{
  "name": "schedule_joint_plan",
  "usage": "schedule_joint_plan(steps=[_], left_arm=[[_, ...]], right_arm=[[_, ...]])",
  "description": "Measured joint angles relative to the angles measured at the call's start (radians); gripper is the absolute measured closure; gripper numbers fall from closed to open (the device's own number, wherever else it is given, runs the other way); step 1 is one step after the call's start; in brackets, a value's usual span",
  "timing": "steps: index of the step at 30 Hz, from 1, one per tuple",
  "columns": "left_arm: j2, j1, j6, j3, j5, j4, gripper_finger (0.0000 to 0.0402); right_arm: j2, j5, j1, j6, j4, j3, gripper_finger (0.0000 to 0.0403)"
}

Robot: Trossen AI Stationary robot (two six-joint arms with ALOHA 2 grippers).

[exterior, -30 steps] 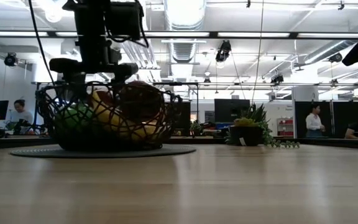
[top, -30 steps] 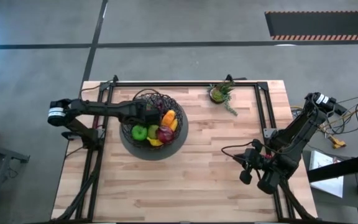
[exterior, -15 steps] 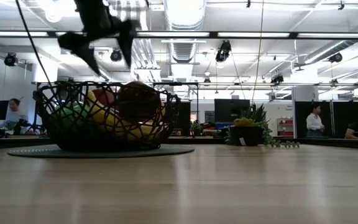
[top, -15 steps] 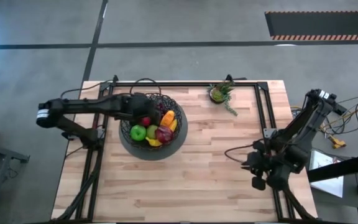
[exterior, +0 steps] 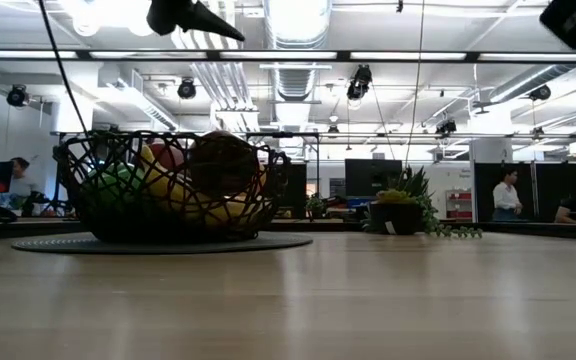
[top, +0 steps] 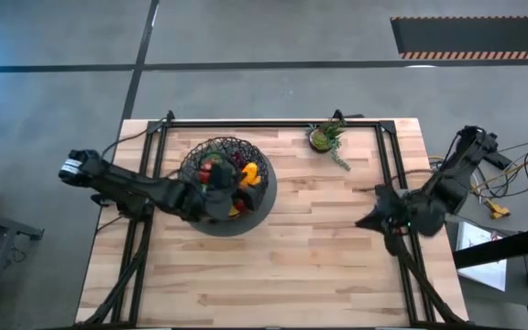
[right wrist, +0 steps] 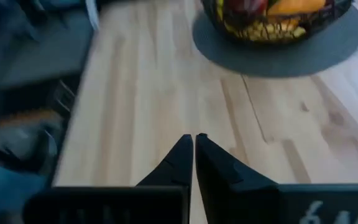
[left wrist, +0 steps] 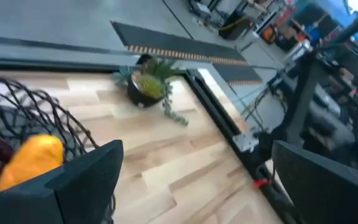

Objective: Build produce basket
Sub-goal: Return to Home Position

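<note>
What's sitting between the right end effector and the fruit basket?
Nothing: in the high view, only bare tabletop lies between the right end effector and the basket.

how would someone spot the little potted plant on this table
On the wooden table, find the big black wire basket of fruit. Look from it toward the side of the right arm, along the edge at the top of the high view: the potted plant stands there alone. It is the only leafy thing, small, in a dark pot, outside the basket.

Produce (top: 231,174) in basket (top: 260,211), left on table (top: 319,257), plant (top: 324,137) at far edge
</note>
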Motion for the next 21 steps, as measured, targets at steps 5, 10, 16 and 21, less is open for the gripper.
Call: schedule_joint_plan(steps=[5, 10, 16, 21], left_arm=[[0.063, -0.01, -0.063, 0.004, 0.077, 0.01, 0.0008], [0.082, -0.01, -0.088, 0.004, 0.095, 0.033, 0.0008], [0.077, -0.009, -0.082, 0.005, 0.098, 0.032, 0.0008], [0.069, -0.009, -0.085, 0.004, 0.098, 0.033, 0.0008]], right_arm=[[-0.22, -0.081, -0.153, -0.078, 0.161, -0.162, 0.0394], [-0.372, -0.168, -0.312, -0.118, 0.25, -0.285, 0.0394], [-0.521, -0.194, -0.404, -0.185, 0.392, -0.411, 0.0394], [-0.637, -0.187, -0.439, -0.171, 0.473, -0.533, 0.0394]])
